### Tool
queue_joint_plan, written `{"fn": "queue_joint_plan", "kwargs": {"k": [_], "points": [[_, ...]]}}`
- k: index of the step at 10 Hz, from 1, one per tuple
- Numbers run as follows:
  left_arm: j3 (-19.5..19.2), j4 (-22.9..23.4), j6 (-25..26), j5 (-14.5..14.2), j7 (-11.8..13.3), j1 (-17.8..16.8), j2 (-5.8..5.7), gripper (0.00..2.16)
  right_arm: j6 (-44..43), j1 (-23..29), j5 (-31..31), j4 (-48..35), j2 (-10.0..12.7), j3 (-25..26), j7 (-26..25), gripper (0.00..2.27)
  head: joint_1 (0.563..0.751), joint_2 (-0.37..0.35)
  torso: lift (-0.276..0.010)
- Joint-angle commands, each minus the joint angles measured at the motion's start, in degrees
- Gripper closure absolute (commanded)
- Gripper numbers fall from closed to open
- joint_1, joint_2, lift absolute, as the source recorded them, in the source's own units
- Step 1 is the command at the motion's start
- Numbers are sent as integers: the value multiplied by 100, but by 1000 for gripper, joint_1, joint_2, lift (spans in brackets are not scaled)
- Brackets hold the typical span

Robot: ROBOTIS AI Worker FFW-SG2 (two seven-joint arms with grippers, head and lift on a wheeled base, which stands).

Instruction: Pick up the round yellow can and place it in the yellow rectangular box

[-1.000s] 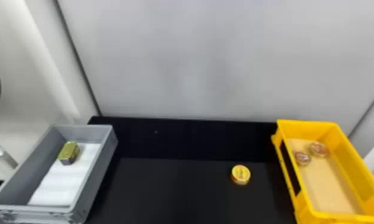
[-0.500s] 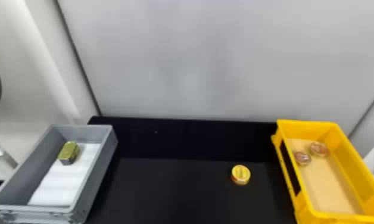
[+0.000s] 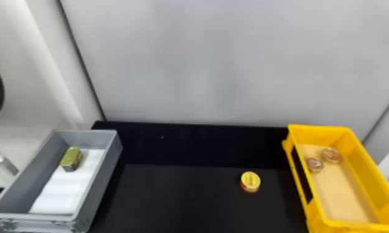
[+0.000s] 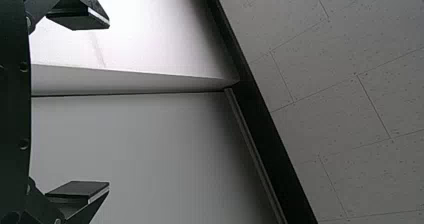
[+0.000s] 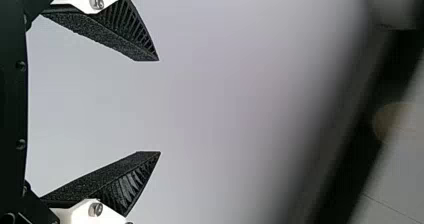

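The round yellow can (image 3: pixel 250 182) lies on the black table, to the left of the yellow rectangular box (image 3: pixel 361 158), apart from it. Two small round reddish-brown cans (image 3: pixel 332 155) rest on the box's tan bottom, near its far end. In the left wrist view my left gripper (image 4: pixel 109 104) is open, with pale wall panels beyond it and nothing between its fingers. My right gripper (image 5: pixel 160 106) also stands open and holds nothing, facing a plain pale surface in the right wrist view.
At the left of the head view, a grey box (image 3: pixel 98 173) with a white sheet inside holds a gold-and-dark rectangular tin (image 3: pixel 71 159). The black table (image 3: pixel 184 198) spans between the two boxes, and a pale wall (image 3: pixel 228 62) rises behind it.
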State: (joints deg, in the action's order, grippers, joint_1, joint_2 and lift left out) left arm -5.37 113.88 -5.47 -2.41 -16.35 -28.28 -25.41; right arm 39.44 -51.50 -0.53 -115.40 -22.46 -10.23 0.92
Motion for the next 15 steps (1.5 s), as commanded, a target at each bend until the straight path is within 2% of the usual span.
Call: {"fn": "queue_joint_plan", "kwargs": {"k": [1, 3, 6, 7, 8, 9, 11, 12, 15], "points": [[35, -15, 38, -32, -1, 7, 44, 136, 1156, 140, -61, 422, 426, 47, 682, 125, 663, 54, -10], [150, -59, 38, -93, -1, -28, 114, 136, 1833, 413, -237, 1028, 699, 47, 1420, 127, 663, 54, -10], [343, -165, 29, -217, 17, -134, 325, 136, 2475, 1002, -1151, 1441, 936, 47, 2590, 127, 663, 54, -10], [352, -217, 29, -260, 34, -116, 431, 136, 2545, 1177, -1336, 1626, 1059, 126, 2836, 127, 663, 54, -10], [370, -288, 29, -304, 34, -107, 589, 136, 2607, 1397, -1521, 1749, 1173, 267, 3126, 127, 663, 54, -10], [343, -341, -15, -304, 61, -90, 791, 136, 2659, 1608, -1732, 1819, 1226, 329, 3364, 127, 663, 54, -10], [343, -358, -77, -340, 78, -46, 1029, 137, 2774, 1925, -2048, 2171, 1270, 329, 3900, 127, 663, 54, -10], [343, -358, -103, -340, 87, -46, 1108, 137, 2800, 2109, -2048, 2294, 1288, 329, 3944, 128, 663, 54, -10], [326, -358, -112, -252, 78, 42, 1231, 137, 2686, 2329, -2180, 2839, 1331, 153, 4340, 137, 663, 54, -10]]}}
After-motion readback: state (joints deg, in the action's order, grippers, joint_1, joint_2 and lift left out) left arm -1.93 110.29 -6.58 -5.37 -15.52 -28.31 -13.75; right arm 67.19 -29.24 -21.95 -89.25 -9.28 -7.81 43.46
